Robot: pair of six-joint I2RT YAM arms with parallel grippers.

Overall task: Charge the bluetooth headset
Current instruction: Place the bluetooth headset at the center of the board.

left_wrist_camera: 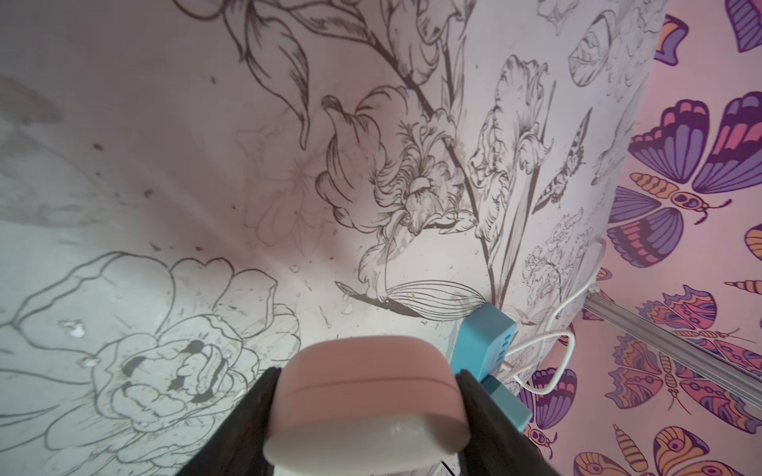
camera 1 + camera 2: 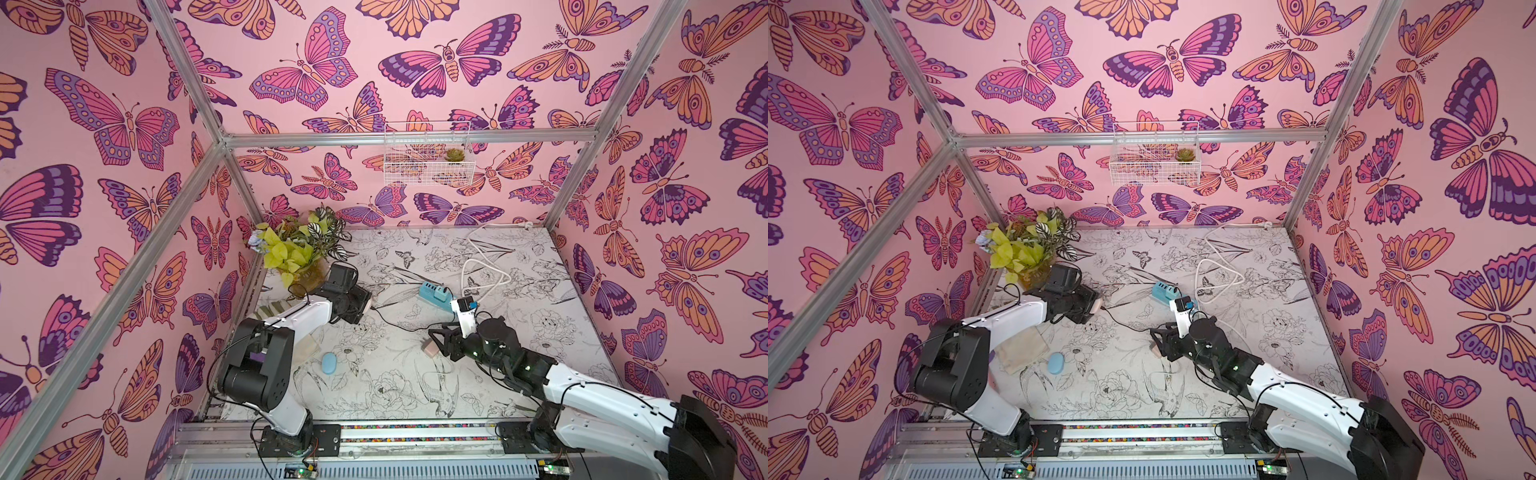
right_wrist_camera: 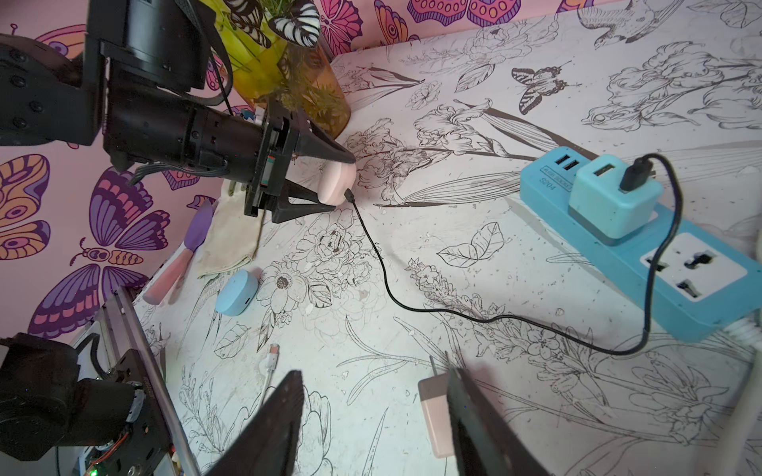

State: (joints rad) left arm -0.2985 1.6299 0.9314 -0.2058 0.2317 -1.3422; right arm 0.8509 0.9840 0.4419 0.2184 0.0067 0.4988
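closest to the left wrist lens: pink headset case (image 1: pixel 367 371), lid shut, clamped between the two black fingers (image 1: pixel 247 420) of the left gripper (image 1: pixel 365 383). in both top views, left of centre, just right of the leafy plant (image 2: pixel 299 245).

readable writing: only "s204" on the blue power strip (image 3: pixel 548 193), below a small printed label too fine to make out. plugged into that strip, pale teal usb adapter (image 3: pixel 610 198); from its port, black cable (image 3: pixel 486 319) snaking over the tabletop (image 2: pixel 415 386) to the pink headset case, small plug touching the case's edge; fully seated or not, cannot tell.

underneath, white surface printed with black line drawings of flowers, birds and butterflies, speckled with crumbs. around it, pink butterfly wallpaper (image 2: pixel 316 70) and aluminium frame bars (image 2: pixel 311 140). upper centre of both top views, white wire basket (image 2: pixel 428 176) with a small succulent (image 2: pixel 454 154). lower left of the tabletop, pale blue earbud case (image 2: pixel 329 363) beside a folded cloth (image 3: pixel 231 239).

right gripper (image 3: pixel 375 375), right of centre in both top views: fingers part open, gripping nothing; pink-and-white charger block (image 3: pixel 433 412) lying just beside one finger.
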